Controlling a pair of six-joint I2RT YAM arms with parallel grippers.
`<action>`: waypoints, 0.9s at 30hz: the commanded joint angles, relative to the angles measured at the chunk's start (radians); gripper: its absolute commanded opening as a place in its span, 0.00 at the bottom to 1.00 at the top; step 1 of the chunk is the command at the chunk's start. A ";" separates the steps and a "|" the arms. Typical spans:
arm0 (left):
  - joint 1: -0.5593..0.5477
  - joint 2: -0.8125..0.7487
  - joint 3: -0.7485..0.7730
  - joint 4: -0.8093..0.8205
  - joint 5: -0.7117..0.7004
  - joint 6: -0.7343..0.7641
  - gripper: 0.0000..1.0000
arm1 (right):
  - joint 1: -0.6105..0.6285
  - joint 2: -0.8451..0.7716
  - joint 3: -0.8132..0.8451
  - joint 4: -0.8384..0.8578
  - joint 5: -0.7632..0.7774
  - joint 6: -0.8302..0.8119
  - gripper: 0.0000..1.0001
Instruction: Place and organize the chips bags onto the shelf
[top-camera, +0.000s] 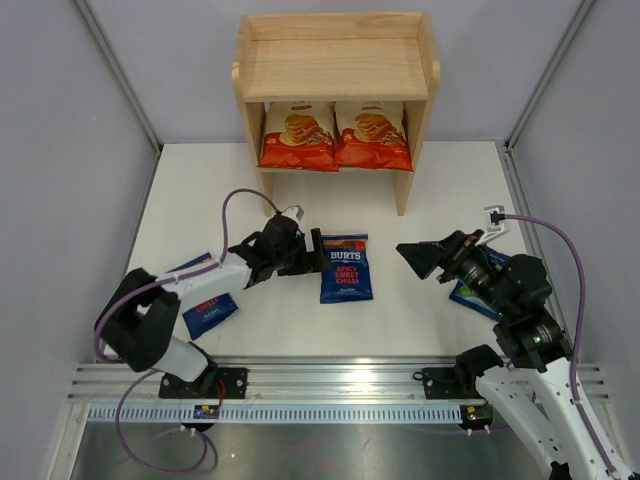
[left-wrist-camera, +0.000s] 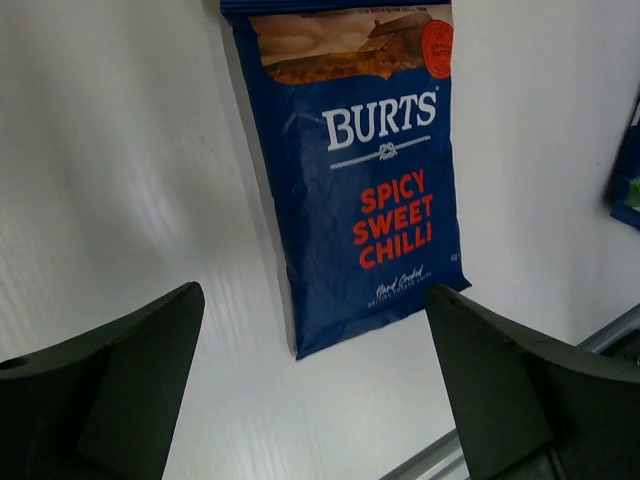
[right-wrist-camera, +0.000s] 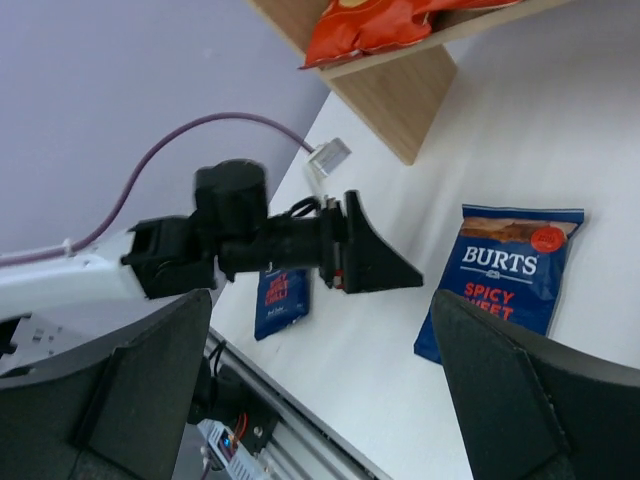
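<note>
Two orange bags (top-camera: 297, 135) in shelf (top-camera: 335, 68), three blue bags (top-camera: 346, 268) on table (top-camera: 450, 190)

Both arms pair black joint housings with white links. The left arm (top-camera: 203, 276), at eight o'clock in the top view, and the right arm (top-camera: 520, 292), at four o'clock, each trail a purple cable (top-camera: 224, 225) (ending in a white plug (top-camera: 293, 212)). The left gripper (top-camera: 321, 252) and right gripper (top-camera: 416, 258) have matte black wedge fingers (left-wrist-camera: 110, 380).

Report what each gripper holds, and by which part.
Nothing is held. The left gripper is open just short of the Spicy Sweet Chilli bag; the right gripper is open and empty.
</note>
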 joint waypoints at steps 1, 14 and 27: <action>0.033 0.099 0.074 0.107 0.114 -0.008 0.92 | -0.002 -0.045 0.001 -0.087 -0.139 -0.089 0.98; 0.038 0.380 0.157 0.118 0.114 -0.037 0.58 | -0.002 -0.123 -0.008 -0.123 -0.252 -0.075 0.94; 0.038 0.253 0.007 0.281 0.088 -0.166 0.00 | -0.002 -0.169 -0.160 -0.077 -0.205 -0.006 0.99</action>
